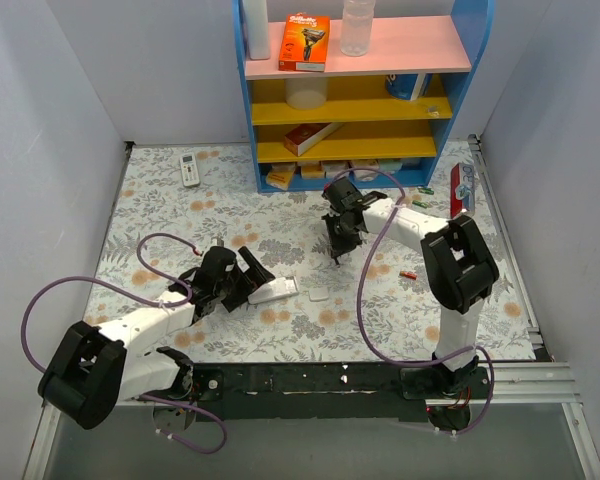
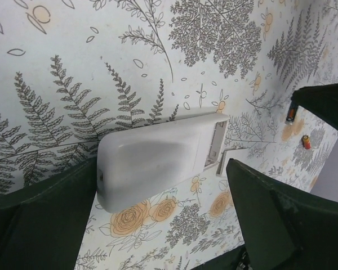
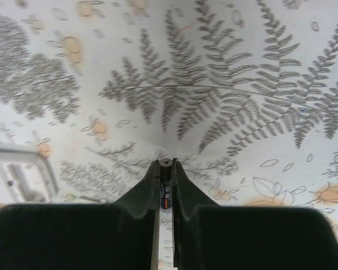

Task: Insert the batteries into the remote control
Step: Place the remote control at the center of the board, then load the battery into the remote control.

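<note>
The white remote control [image 1: 275, 292] lies back up on the floral table, its battery compartment [image 2: 217, 143] uncovered at the right end. Its small white cover [image 1: 318, 294] lies just right of it. My left gripper [image 1: 246, 279] is open and straddles the remote [image 2: 158, 157] lengthwise; one finger [image 2: 50, 208] touches the remote's closed end and the other stands clear of it. My right gripper [image 1: 342, 248] hovers over the table up and right of the remote, shut on a slim battery [image 3: 165, 194] held upright between its fingertips. A second red battery [image 1: 408, 273] lies on the table to the right.
A blue shelf unit [image 1: 355, 90] with boxes and bottles stands at the back. A smaller white remote with buttons [image 1: 189, 168] lies at the back left. A blister pack [image 1: 463, 185] lies at the back right by the shelf.
</note>
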Tool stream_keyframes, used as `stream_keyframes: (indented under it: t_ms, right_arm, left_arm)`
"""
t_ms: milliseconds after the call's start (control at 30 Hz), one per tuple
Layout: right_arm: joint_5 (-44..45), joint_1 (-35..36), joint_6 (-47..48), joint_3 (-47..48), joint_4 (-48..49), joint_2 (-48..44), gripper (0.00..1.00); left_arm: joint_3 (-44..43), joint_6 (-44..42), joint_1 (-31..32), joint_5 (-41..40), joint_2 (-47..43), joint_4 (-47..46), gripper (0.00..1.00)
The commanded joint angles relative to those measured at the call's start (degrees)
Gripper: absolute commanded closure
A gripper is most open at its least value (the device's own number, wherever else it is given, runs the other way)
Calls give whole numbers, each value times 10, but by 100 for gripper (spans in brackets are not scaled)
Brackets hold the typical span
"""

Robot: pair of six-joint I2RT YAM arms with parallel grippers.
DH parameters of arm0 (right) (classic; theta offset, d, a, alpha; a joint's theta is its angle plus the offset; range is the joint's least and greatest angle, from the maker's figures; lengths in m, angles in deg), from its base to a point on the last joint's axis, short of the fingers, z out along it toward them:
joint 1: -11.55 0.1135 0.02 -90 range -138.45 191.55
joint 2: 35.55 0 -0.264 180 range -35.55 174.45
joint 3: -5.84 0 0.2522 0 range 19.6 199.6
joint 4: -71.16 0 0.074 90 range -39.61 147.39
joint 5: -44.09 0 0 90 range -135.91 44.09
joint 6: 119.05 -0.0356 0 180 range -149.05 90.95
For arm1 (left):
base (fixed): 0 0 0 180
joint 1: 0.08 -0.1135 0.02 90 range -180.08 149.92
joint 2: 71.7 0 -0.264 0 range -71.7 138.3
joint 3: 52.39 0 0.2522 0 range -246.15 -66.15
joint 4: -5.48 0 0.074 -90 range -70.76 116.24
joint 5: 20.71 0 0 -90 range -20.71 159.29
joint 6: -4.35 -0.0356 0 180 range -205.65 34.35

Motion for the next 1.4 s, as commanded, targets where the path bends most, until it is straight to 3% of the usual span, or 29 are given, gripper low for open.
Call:
stream_keyframes:
  t_ms: [0,133,300,467,567,833,1167,1367]
  right_arm:
    - [-33,22,-22,-12,42,-64,99]
    - [-46,37,-41,-28,68,-88,99]
    - [-60,67,-79,-82,133,-134,99]
    - [-66,77,-101,-124,179,-165,99]
    - [-66,77,-105,-137,180,-177,99]
    - [-103,76,-79,-174,193,-206,99]
    - [-110,92,-71,-228,316,-227,99]
    - [-38,117,-88,-252,384,-217,99]
  left_arm:
    - [-5,-29,-1,-27,2,159,2]
    - [-63,-44,-1,-67,9,270,2]
    - [-145,-119,-1,-75,24,327,2]
    - [-161,-225,-1,11,33,278,2]
    - [-149,-213,-1,49,48,250,2]
    - [-162,-134,-1,30,127,199,5]
    - [-168,-91,11,2,206,187,43]
    - [-160,-58,18,1,213,196,51]
